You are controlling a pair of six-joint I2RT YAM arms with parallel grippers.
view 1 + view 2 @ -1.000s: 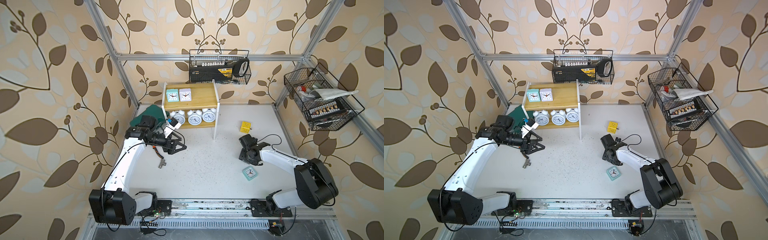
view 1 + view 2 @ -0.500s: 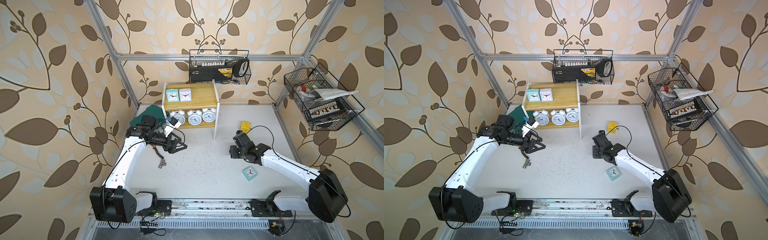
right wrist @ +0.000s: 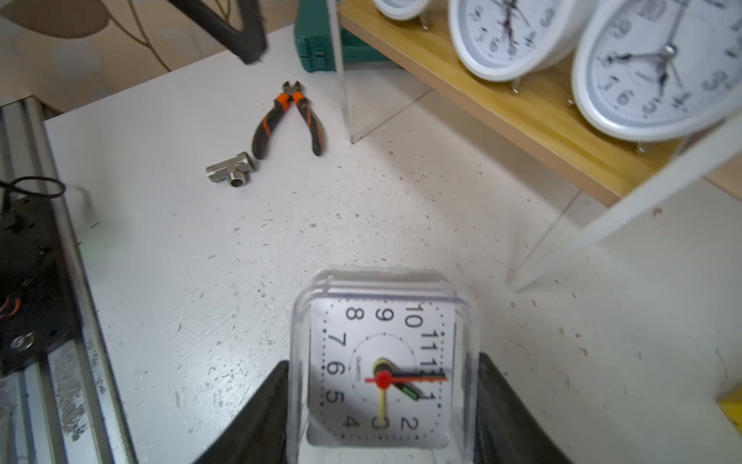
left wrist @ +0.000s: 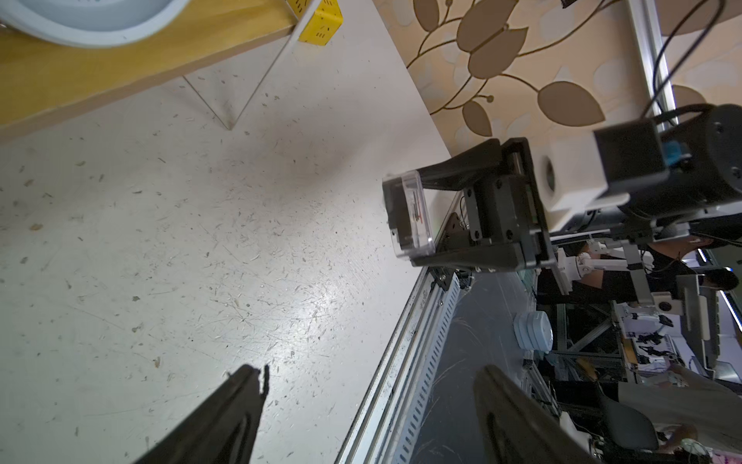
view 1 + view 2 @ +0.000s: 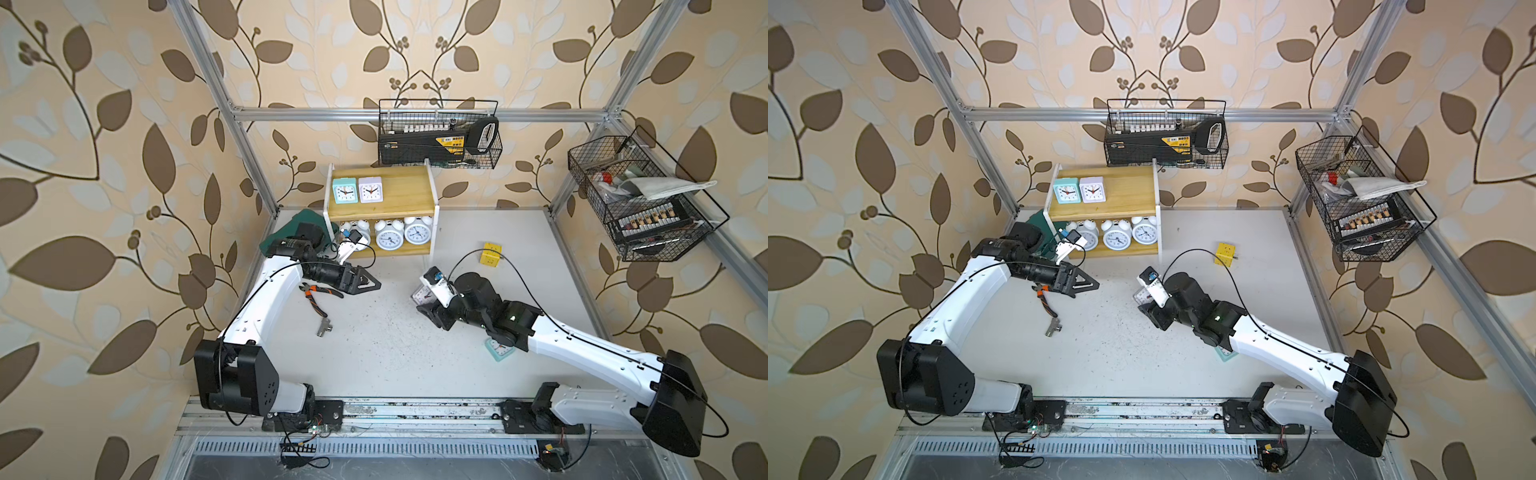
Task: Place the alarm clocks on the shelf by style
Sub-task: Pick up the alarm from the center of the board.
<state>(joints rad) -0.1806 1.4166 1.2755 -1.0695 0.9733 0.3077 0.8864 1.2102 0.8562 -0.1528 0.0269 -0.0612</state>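
Shelf boards (image 5: 399,187): pale wood, visible grain, matt.
Square alarm clock (image 3: 381,361): clear glossy plastic casing over a white dial.
Twin-bell clocks (image 3: 658,72): smooth glossy white shells, painted metal or plastic, cannot tell which.
Tabletop (image 3: 241,249): matt white, scuffed and speckled.
Tee fitting (image 3: 233,170): bright bare metal.
Cutters (image 3: 290,96): black-and-orange rubbery-looking grips.

R fingers (image 3: 257,418) carried sq clock (image 3: 381,361) sideways, nearer shelf (image 5: 399,187).
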